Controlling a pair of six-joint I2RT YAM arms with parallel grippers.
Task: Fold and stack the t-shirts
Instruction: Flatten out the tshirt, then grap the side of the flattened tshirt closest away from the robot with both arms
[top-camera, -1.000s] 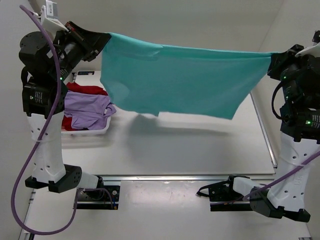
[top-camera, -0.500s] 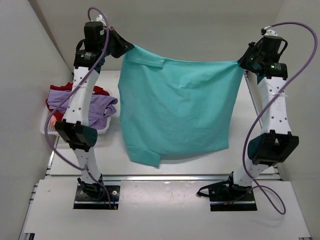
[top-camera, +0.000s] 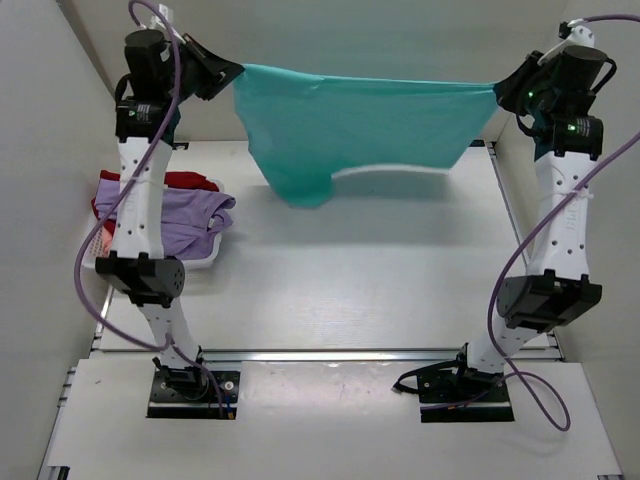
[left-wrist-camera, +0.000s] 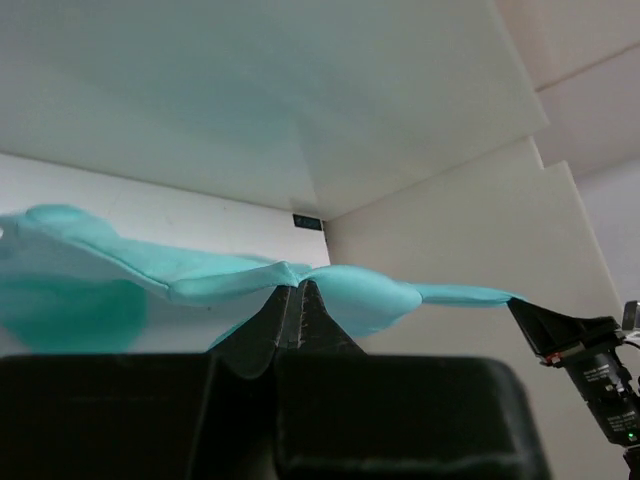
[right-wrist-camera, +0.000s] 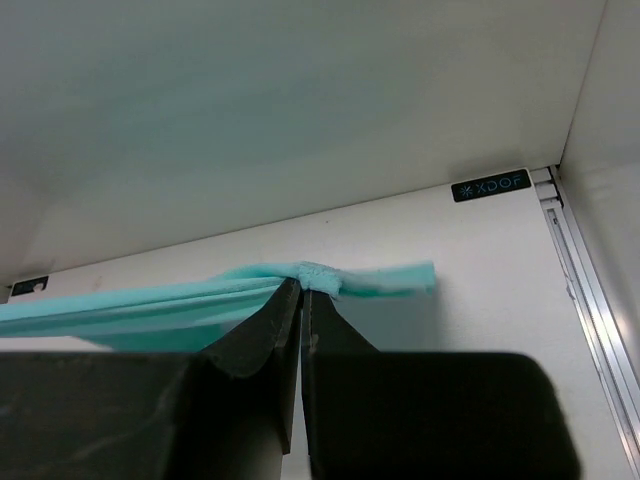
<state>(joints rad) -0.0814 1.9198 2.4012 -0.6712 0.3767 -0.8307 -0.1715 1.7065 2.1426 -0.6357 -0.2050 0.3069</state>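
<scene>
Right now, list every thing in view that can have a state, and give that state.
teal t-shirt: unfolded, held up and stretched between both grippers.
lavender t-shirt: unfolded, crumpled in the basket.
red t-shirt: crumpled in the basket, mostly hidden by the lavender one.
basket: upright on the table, holding at least three garments.
left gripper: shut on one top corner of the teal t-shirt.
right gripper: shut on the other top corner.

T-shirt (top-camera: 360, 130) hangs between left gripper (top-camera: 234, 71) and right gripper (top-camera: 499, 92).
</scene>
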